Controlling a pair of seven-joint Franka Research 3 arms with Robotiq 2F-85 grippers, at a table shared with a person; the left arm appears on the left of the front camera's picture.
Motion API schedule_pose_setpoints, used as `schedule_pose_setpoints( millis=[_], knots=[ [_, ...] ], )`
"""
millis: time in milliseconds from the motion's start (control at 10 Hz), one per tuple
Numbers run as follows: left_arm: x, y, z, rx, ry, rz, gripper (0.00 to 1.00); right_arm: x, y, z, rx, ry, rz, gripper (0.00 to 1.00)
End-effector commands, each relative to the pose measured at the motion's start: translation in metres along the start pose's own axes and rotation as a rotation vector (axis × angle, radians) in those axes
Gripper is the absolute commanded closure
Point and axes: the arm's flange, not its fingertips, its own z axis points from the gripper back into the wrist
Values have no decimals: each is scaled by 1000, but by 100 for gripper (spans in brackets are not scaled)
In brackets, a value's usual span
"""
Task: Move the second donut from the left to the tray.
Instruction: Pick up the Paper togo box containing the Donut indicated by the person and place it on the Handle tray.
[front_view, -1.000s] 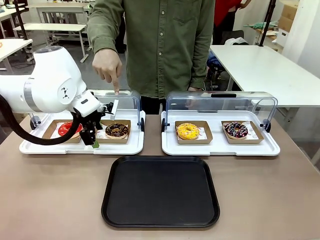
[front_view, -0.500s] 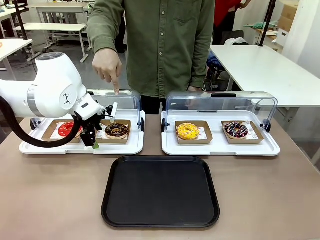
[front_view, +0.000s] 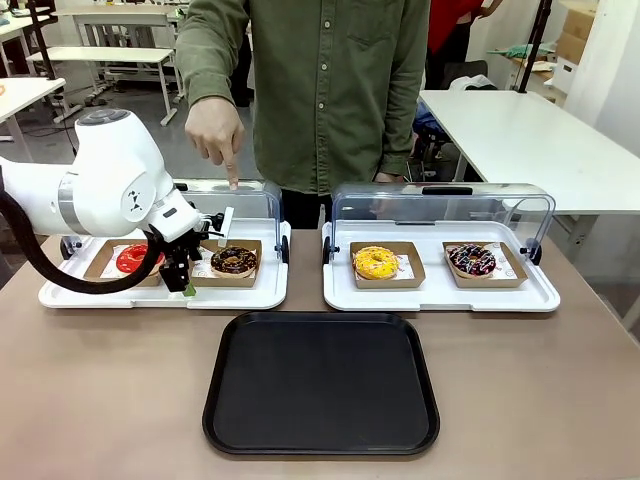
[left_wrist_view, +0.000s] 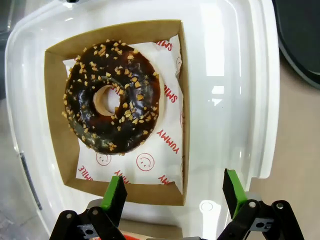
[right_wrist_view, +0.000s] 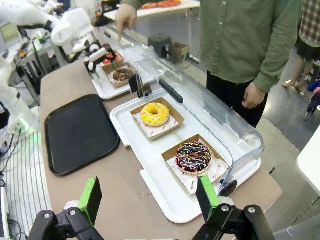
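Holds left gripper (left_wrist_view: 174, 192) wide open, nothing between green pads (left_wrist_view: 116, 192), poised over near edge of cardboard box (left_wrist_view: 54, 125). Finds the second donut from the left (left_wrist_view: 112, 96) inside that box on printed paper, untouched, apart from both pads. Places box on left display tray (front_view: 240, 293), lid up, just right of red donut (front_view: 133, 259). From front view, seems to put pads at box's left-near corner, approx. level w/ rim or just above; can't tell which, arm blocks it. Shows person's hand (front_view: 213, 130) pointing down over far side of same display tray.

Finds nothing on the tray (front_view: 320, 385): near-centre of table, well apart from donut, to its right and nearer. Has right gripper (right_wrist_view: 149, 195) likewise wide open and empty, high over right end of table, off to the side of right display tray (right_wrist_view: 150, 185) w/ yellow donut (right_wrist_view: 154, 113) and sprinkled donut (right_wrist_view: 195, 156).

Judged as approach stage only: no grip, no lift, no carry, no set-down yet. Needs closing on box or donut, lifting clear of display tray rim, moving near + right to the tray, then releasing.
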Motion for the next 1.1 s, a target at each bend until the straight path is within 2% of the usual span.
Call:
schedule_pose_setpoints(
  millis=[0, 500, 600, 700, 800, 900, 1000],
  knots=[
    [3, 5, -2, 11, 15, 13, 0, 2, 3, -2, -3, -26, 9, 0],
    [6, 7, -4, -6, 8, 1, 0, 2, 3, -2, -3, -26, 9, 0],
    [6, 7, -5, -7, 8, -2, 24, 2, 3, -2, -3, -26, 9, 0],
    [6, 7, -5, -14, 8, -8, 58, 2, 3, -2, -3, -26, 9, 0],
    [6, 7, -5, -21, 7, -10, 82, 2, 3, -2, -3, -26, 9, 0],
    [7, 7, -6, -21, 11, -10, 100, 2, 3, -2, -3, -26, 9, 0],
    [7, 7, -5, -25, 13, -14, 100, 2, 3, -2, -3, -26, 9, 0]
  ],
)
